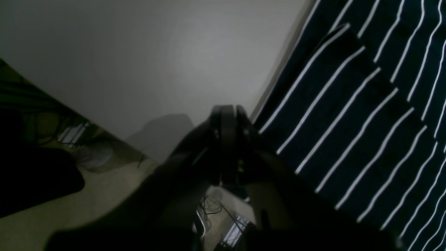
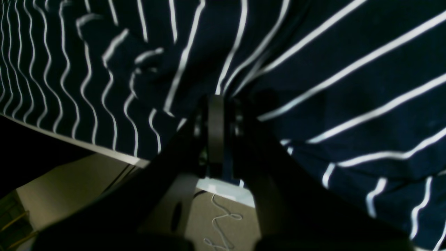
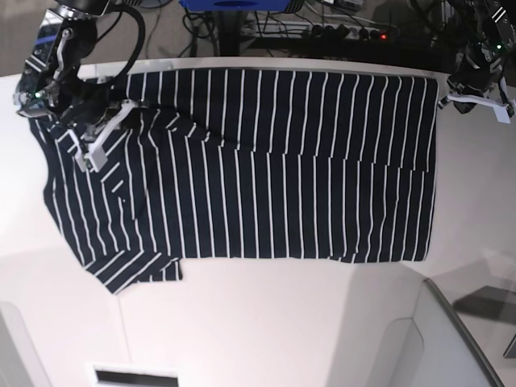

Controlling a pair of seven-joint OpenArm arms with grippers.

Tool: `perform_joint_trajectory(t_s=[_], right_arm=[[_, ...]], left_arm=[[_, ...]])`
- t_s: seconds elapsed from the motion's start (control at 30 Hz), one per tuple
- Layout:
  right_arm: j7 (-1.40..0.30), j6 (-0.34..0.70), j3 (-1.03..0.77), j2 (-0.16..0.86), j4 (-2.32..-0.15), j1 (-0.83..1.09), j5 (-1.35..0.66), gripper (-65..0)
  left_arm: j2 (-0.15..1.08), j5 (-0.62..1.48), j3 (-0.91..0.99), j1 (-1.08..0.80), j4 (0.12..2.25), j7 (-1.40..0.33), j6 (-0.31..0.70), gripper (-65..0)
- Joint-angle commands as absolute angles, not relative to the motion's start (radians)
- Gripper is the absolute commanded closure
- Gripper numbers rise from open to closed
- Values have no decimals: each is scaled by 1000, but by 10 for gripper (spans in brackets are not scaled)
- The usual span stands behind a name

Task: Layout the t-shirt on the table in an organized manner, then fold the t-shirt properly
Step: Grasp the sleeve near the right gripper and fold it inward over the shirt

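Observation:
The dark navy t-shirt (image 3: 266, 177) with thin white stripes lies spread across the white table (image 3: 282, 322), one sleeve at the near left. My right gripper (image 3: 103, 133) is at the shirt's far left shoulder. In the right wrist view its fingers (image 2: 216, 115) are pressed together on the t-shirt (image 2: 348, 104), with stripes and folds gathering at their tip. My left gripper (image 3: 476, 97) hangs at the far right corner, just off the cloth. In the left wrist view it (image 1: 228, 115) is shut with nothing in it, over bare table (image 1: 156, 52) beside the t-shirt's edge (image 1: 366, 104).
Behind the table's far edge are cables and a power strip (image 3: 322, 28). A grey curved panel (image 3: 451, 322) cuts in at the near right. The floor with loose cables (image 2: 219, 223) shows below the table edge in both wrist views.

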State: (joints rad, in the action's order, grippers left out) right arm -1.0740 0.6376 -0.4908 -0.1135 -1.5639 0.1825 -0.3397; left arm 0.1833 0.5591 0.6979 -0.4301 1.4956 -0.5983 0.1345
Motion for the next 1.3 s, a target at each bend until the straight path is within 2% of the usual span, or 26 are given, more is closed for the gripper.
perform_joint_trajectory(t_s=[0.0, 0.53, 0.87, 1.13, 1.2, 1.27], right_arm=[[-1063, 644, -490, -107, -1577, 166, -355, -6], [-1124, 596, -483, -120, -1573, 1, -355, -8], [-1118, 599, -303, -117, -1382, -71, -355, -8], [-1035, 601, -133, -113, -1294, -133, -355, -17], [-1040, 601, -124, -113, -1270, -150, -355, -56], [-1041, 601, -124, -101, -1262, -159, -355, -177]], left_arm=[[199, 568, 705, -430, 1511, -582, 142, 0], [199, 568, 705, -435, 1512, -582, 142, 0], [199, 568, 705, -432, 1512, -582, 142, 0], [199, 568, 705, -427, 1512, -582, 142, 0], [200, 568, 705, -427, 1512, -582, 142, 0], [220, 568, 699, -427, 1511, -582, 142, 0]])
